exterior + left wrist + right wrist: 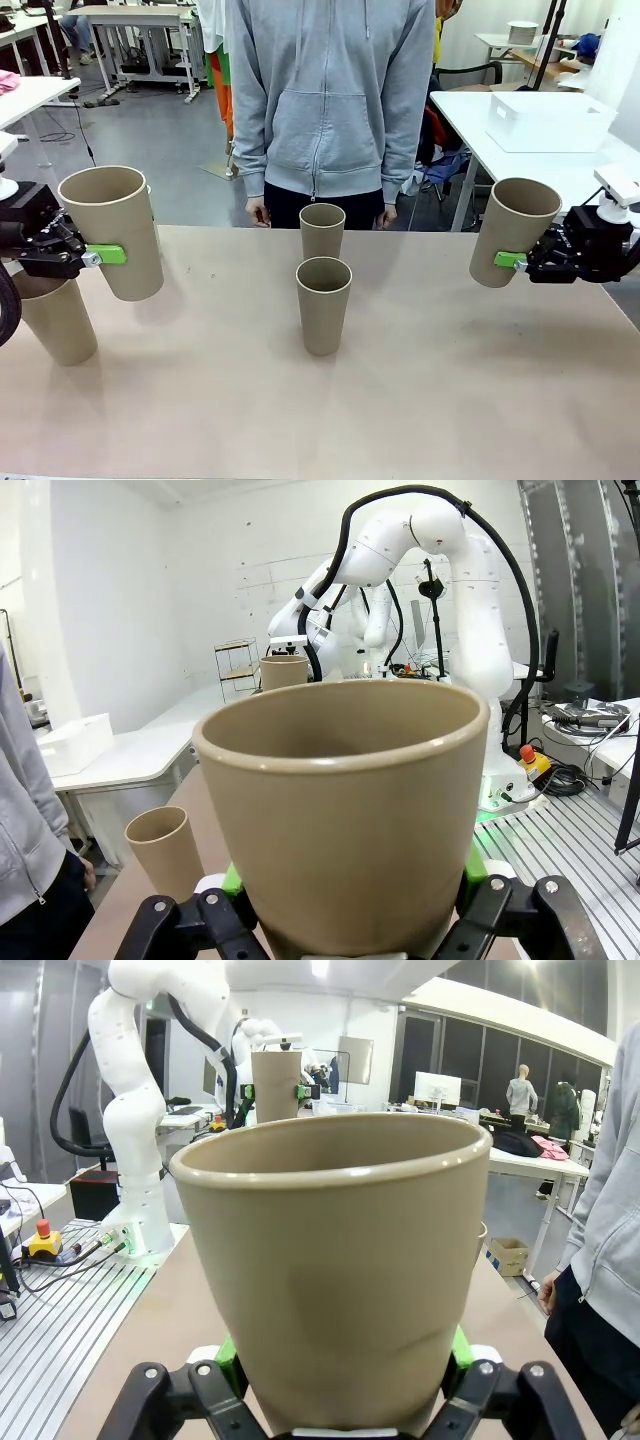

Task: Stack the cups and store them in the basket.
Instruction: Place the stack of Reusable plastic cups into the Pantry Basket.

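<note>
Either side of the middle cup [323,300], left end effector [98,256] pinches a cup [112,225], right end effector [508,261] another cup [515,235]: likely light, crushable; grip gently mid-wall.

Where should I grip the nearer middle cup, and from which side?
Take the nearer cup by its wall just under the rim, jaws level, coming from its left or right. It stands upright, mouth up, and tapers downward, so a high grip likely holds; the farther cup stands behind it, crowding that side.
</note>
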